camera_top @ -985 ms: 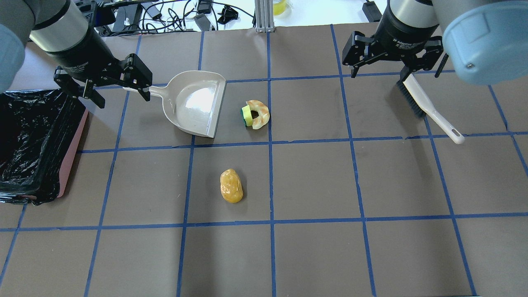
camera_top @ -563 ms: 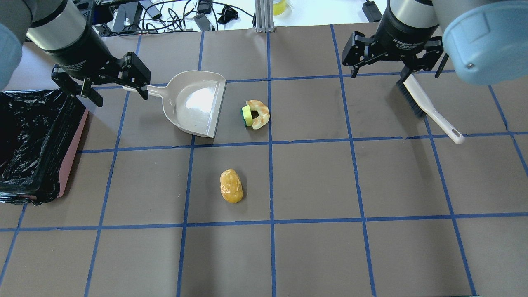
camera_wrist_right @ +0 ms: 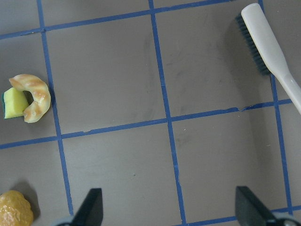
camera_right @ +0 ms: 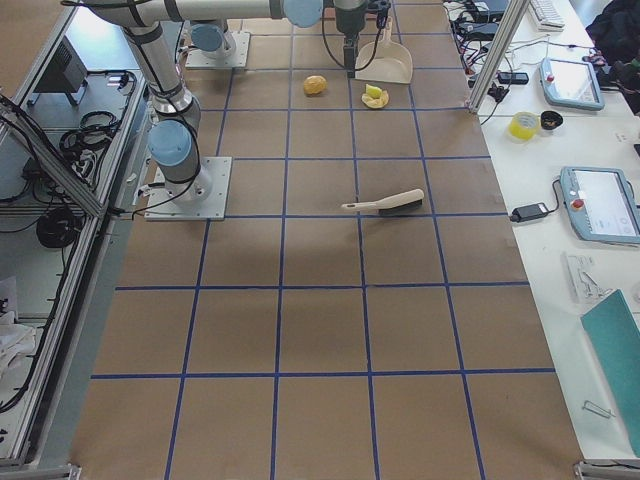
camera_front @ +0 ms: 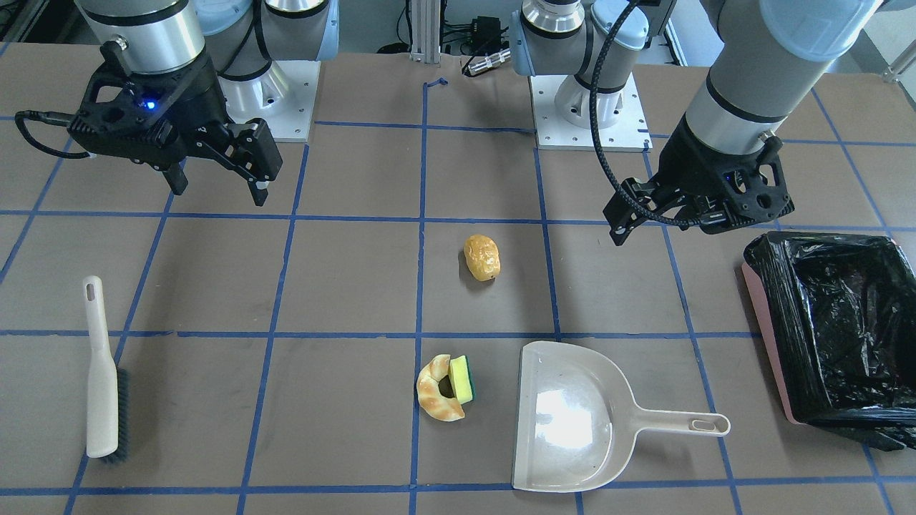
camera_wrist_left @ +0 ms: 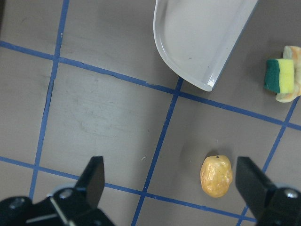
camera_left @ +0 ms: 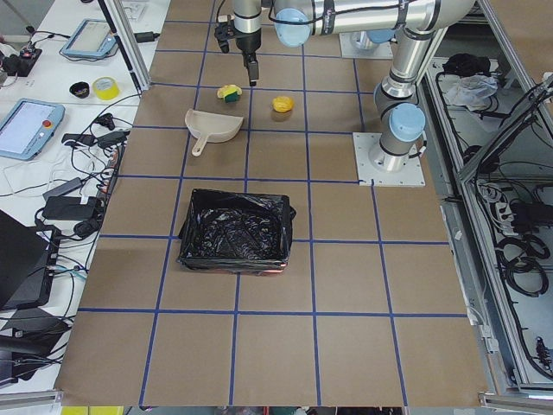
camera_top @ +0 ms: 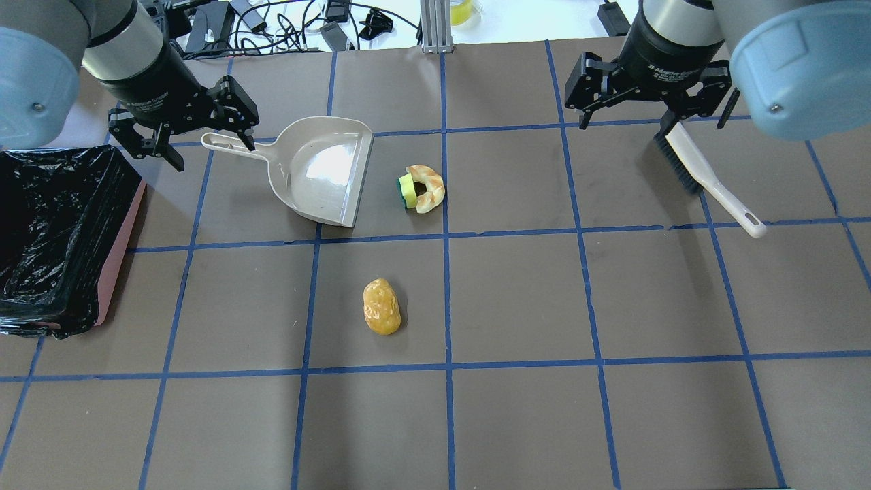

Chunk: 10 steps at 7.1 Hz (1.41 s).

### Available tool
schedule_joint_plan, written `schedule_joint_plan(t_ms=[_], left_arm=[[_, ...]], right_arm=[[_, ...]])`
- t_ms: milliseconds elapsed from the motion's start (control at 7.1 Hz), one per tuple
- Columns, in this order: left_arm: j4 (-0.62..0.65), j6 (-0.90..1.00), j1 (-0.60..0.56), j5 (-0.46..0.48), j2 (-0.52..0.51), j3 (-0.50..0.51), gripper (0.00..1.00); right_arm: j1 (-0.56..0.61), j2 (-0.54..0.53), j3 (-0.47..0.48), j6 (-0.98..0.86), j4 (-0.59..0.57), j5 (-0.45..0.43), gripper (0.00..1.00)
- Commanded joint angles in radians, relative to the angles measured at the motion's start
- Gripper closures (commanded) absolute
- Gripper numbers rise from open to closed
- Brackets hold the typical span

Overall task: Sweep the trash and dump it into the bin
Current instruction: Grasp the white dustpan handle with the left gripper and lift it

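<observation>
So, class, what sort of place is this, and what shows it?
Likely a robotics lab: left arm and right arm bolted to a tape-gridded table, with tablets and cables on the side bench.

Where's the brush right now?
Overhead view, right side: the brush lies flat on the table near the open right gripper, ungrasped, well right of the croissant and sponge.

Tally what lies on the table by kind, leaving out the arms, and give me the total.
Trash items: 3 (bread roll, pastry, sponge)
Sweeping tools: 2 (dustpan, brush)
Bins: 1 (bin, lined with a black bag)
Total: 6
</observation>
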Motion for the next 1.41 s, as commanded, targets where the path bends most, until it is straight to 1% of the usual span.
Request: schedule_joint_plan(t_ms=[0, 141, 282, 422, 563, 704, 845, 985, 1126, 1267], left_arm=[[0.068, -0.184, 0.000, 0.006, -0.023, -0.002, 0.00], [0.078, -0.426, 0.000, 0.058, -0.029, -0.005, 0.00], [0.119, -0.602, 0.000, 0.110, -0.037, -0.016, 0.00], [0.214, -0.761, 0.001, 0.112, -0.043, -0.032, 0.00], [0.256, -0.807, 0.001, 0.114, -0.084, -0.028, 0.00], [0.332, -0.897, 0.001, 0.117, -0.124, -0.025, 0.00], [0.368, -0.991, 0.001, 0.115, -0.176, -0.016, 0.00], [0.415, -0.996, 0.001, 0.118, -0.237, 0.022, 0.01], [0.417, -1.002, 0.001, 0.118, -0.300, 0.067, 0.01], [0.420, -1.001, 0.009, 0.118, -0.351, 0.104, 0.01]], right_arm=[[0.000, 0.000, 0.000, -0.001, 0.000, -0.001, 0.00], [0.000, 0.000, 0.000, -0.001, 0.000, -0.001, 0.00], [0.000, 0.000, 0.000, -0.001, 0.000, -0.001, 0.00], [0.000, 0.000, 0.000, -0.001, 0.000, -0.001, 0.00], [-0.011, 0.001, 0.000, -0.007, 0.005, -0.001, 0.00], [-0.061, 0.012, 0.000, -0.019, 0.032, -0.001, 0.00], [-0.159, 0.017, 0.000, -0.063, 0.098, 0.014, 0.00], [-0.267, 0.037, 0.002, -0.185, 0.150, 0.019, 0.00], [-0.328, 0.067, 0.003, -0.368, 0.139, 0.015, 0.00], [-0.375, 0.118, 0.003, -0.562, 0.104, 0.013, 0.00]])
